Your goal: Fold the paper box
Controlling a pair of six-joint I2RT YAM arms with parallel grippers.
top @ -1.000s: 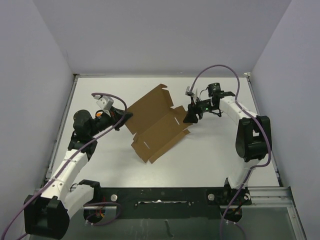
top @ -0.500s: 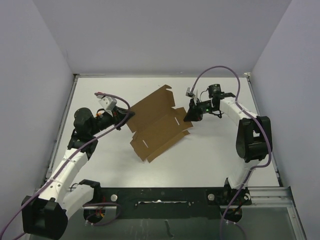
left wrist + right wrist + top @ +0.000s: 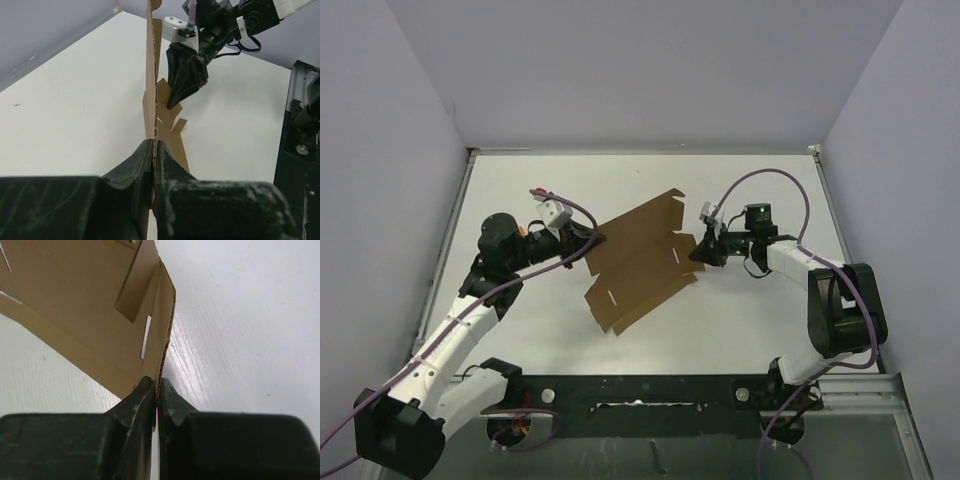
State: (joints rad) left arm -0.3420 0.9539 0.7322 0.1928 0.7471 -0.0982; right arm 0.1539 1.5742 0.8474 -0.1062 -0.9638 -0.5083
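Holding one box (image 3: 640, 262) with two hands. Clamping left hand (image 3: 594, 240) and right hand (image 3: 697, 256) on opposite edges.

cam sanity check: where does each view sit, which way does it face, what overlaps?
Top external: fixed above and behind the bases, looking down at the table; both arms show, left gripper and right gripper shut on opposite edges of the paper box.
Left wrist: on the left arm, facing across toward the right arm; own fingers pinch the paper box edge-on.
Right wrist: on the right arm, facing along its own fingers at the slotted panel.
Shared: top and left wrist both show the right gripper.
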